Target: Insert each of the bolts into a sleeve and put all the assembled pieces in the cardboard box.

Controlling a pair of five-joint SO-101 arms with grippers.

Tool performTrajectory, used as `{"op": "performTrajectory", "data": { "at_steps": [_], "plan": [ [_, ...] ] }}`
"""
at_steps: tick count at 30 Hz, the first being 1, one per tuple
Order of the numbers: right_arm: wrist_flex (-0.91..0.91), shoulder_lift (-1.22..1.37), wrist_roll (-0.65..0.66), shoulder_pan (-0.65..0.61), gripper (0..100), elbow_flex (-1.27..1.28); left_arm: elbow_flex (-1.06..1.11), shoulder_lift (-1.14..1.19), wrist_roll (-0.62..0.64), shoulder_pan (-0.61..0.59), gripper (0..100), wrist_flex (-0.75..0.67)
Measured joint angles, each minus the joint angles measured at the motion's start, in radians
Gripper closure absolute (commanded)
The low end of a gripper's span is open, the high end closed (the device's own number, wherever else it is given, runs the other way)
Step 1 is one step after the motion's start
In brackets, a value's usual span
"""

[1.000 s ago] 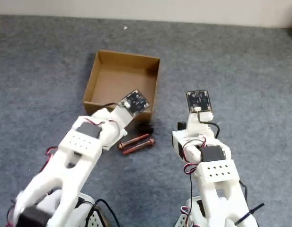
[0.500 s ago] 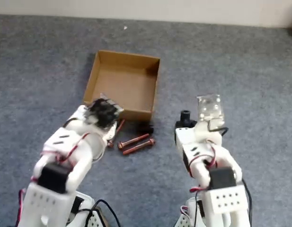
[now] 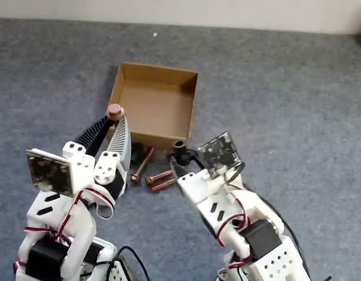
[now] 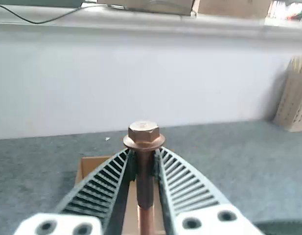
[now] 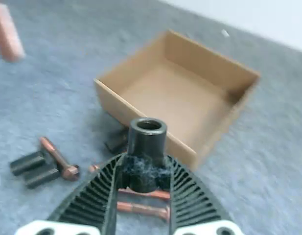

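Left end effector [image 4: 145, 152] is pinching a bolt [image 4: 144, 139] on the shank just under the head. The head pokes past the fingertips, raised over the near-left edge of the box [image 3: 158, 68].

Right end effector [image 5: 146, 169] is clamped on a black sleeve [image 5: 147, 137], low on its wall with the bore mouth clear. It sits just near of the box's near wall.

Three loose bolts [image 3: 160, 175] lie on the carpet [image 3: 285, 88] between the arms. Two spare sleeves [image 5: 28, 164] lie beside one of them.

We judge both parts small, light and rigid, so there is no crush risk. The smooth round shank could swivel in the ribbed fingers, so we want a firm squeeze. Most of the shank runs back between the fingers. We'd likely regrip to free the tip before mating.
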Motion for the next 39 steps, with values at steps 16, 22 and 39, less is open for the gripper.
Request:
{"op": "performTrajectory", "data": {
  "at_steps": [16,22,39],
  "plan": [
    [-0.290,0.000,0.104,-0.043,99.5,0.173,0.017,-0.012,0.150,0.095,100,-0.110],
    [-0.304,0.000,0.110,-0.043,99.5,0.181,0.169,-0.006,0.152,0.155,100,-0.265],
    [-0.304,0.000,0.110,-0.078,99.5,0.181,0.284,-0.006,0.123,0.190,100,-0.411]
  ]
}}
